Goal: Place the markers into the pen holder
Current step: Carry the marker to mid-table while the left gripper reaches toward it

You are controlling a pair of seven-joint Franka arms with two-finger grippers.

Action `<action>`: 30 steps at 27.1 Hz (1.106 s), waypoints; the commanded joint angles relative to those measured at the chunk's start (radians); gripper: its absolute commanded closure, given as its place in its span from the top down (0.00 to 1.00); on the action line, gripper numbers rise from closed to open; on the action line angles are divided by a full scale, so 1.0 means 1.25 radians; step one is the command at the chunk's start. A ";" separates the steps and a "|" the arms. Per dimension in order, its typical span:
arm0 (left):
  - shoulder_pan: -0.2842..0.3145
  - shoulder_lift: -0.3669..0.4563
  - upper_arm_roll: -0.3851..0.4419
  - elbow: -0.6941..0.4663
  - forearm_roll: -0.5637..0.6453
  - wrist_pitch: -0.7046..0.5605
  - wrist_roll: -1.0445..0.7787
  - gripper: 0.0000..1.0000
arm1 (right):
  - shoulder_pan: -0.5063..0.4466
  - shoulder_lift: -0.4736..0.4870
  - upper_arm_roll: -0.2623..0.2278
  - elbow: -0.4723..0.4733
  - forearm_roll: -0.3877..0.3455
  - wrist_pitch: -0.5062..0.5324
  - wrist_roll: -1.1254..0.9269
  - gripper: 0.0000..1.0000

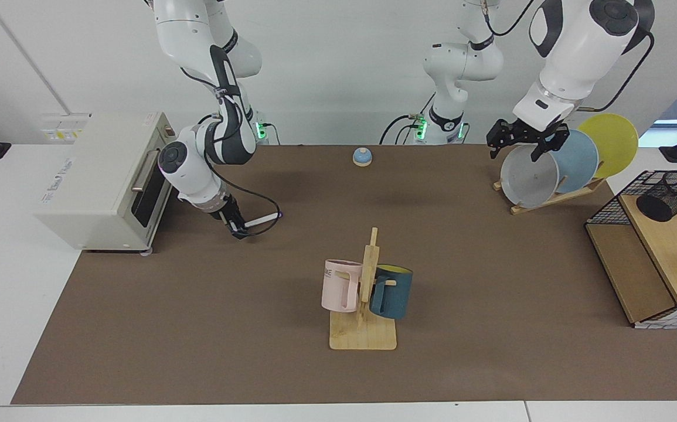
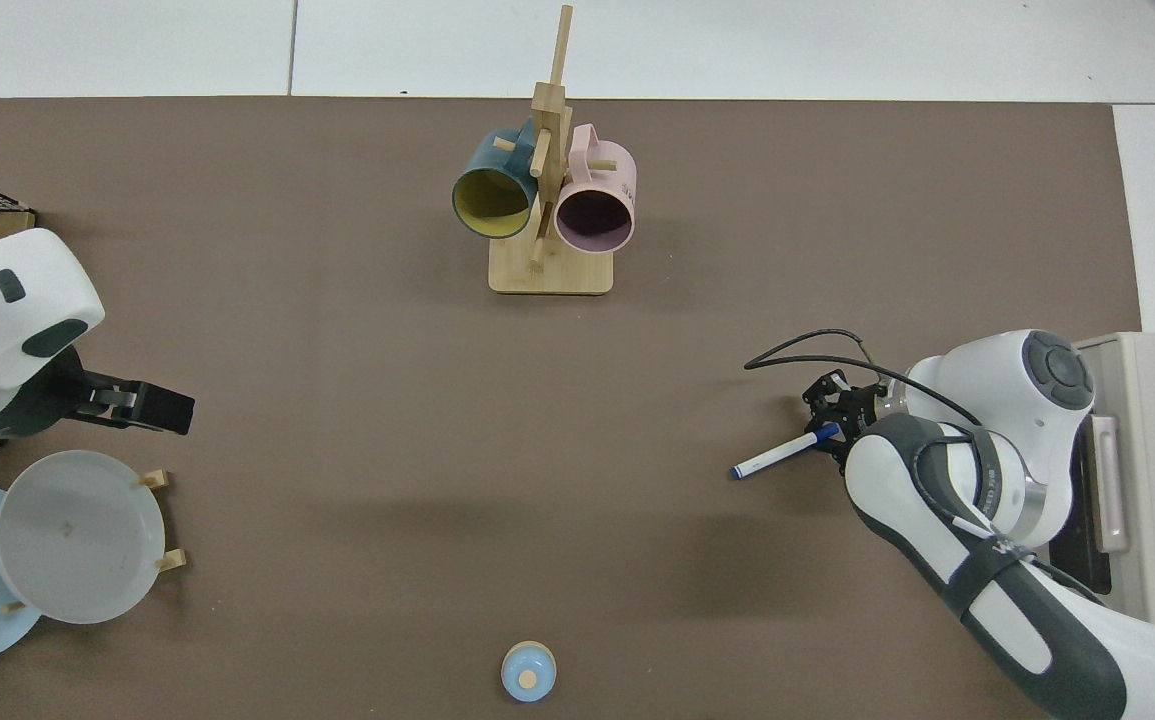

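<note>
Two arms: both Frankas sit at the far edge of the brown mat, one busy, one waiting.
Right gripper (image 1: 238, 230): low over the mat just in front of the toaster oven (image 1: 101, 179); its fingers pinch one end of the marker. In the top view the same gripper (image 2: 837, 425) sits at the end of the arm beside the oven.
Marker (image 1: 261, 220): white barrel, held at one end by the right gripper, the free end tilted up and pointing toward the middle of the table. From above, the marker (image 2: 777, 455) shows a dark blue tip at its free end and a blue band near the fingers.
Marker height: I cannot tell whether the gripped end touches the mat.
Pen holder (image 1: 669, 195): black mesh cup lying tilted on the wooden shelf of the wire-grid basket (image 1: 608, 206), at the far side of the table from the marker, well apart from it.
Left gripper (image 1: 527, 140): hangs above the grey plate (image 1: 528, 176) in the wooden plate rack, fingers spread, holding nothing; this arm waits. From above, it is the dark gripper (image 2: 142, 408) just beside that grey plate (image 2: 77, 535).
Plates: grey in front, then light blue (image 1: 578, 158), then yellow (image 1: 611, 140), all leaning on edge.
Mug tree (image 1: 367, 293): mid-table, a pink mug (image 1: 340, 285) and a teal mug (image 1: 392, 291) hung on either side.
Call bell (image 1: 362, 156): small, blue-domed, near the far edge between the arm bases.
</note>
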 commanded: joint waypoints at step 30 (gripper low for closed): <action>-0.011 0.023 -0.014 0.017 -0.024 0.159 1.118 1.00 | 0.367 -0.079 0.014 0.292 0.275 -0.088 0.632 0.00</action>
